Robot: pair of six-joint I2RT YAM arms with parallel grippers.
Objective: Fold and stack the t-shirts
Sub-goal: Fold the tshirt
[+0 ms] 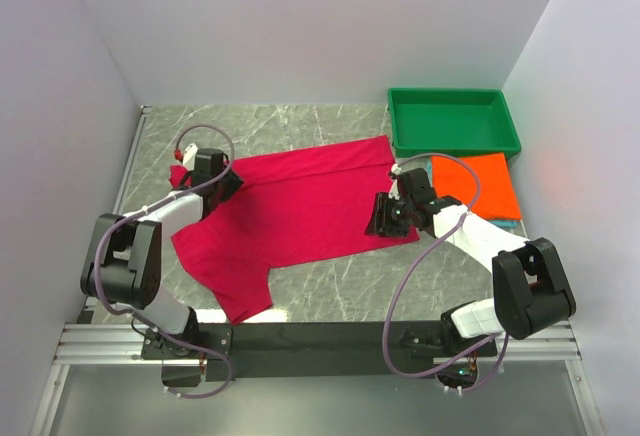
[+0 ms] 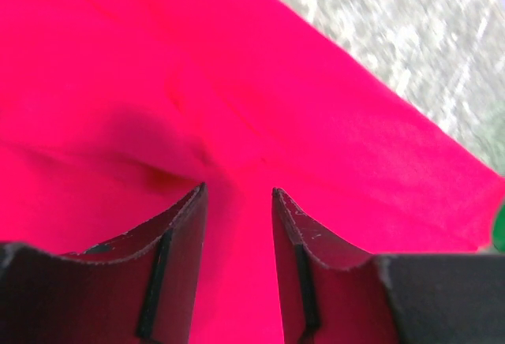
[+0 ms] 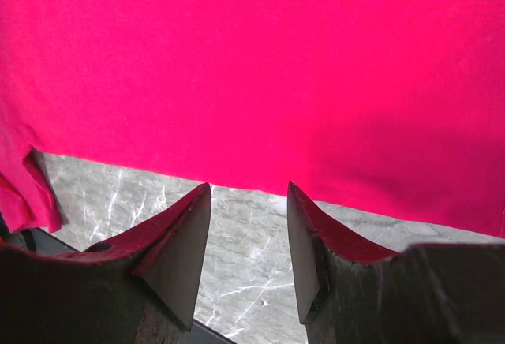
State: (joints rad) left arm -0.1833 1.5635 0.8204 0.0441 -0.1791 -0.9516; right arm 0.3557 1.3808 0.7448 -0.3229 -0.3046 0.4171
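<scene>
From above I see only a sliver of the teal shirt (image 1: 508, 222) under the orange shirt (image 1: 478, 181). My left wrist view blurs the table (image 2: 410, 28) and crops the pink shirt (image 2: 158, 84).

Left wrist view. A crimson-pink soft cloth t-shirt (image 2: 197, 68) filled most of the frame, lying spread on a grey, white-veined marble-patterned table surface (image 2: 410, 28). The table was exposed only in the upper right corner. The shirt's straight edge ran diagonally from the top centre down to the right side. The left gripper (image 2: 238, 192) entered from the bottom, its two dark, worn fingers (image 2: 177, 233) pointing up the frame. Its jaws stood apart, with pink cloth showing in the gap between them. A shallow pucker and shadow in the cloth lay just beyond the left-hand fingertip. Contact between tips and cloth could not be determined. A green sliver (image 2: 500, 229) at the right edge was too small to identify.
</scene>
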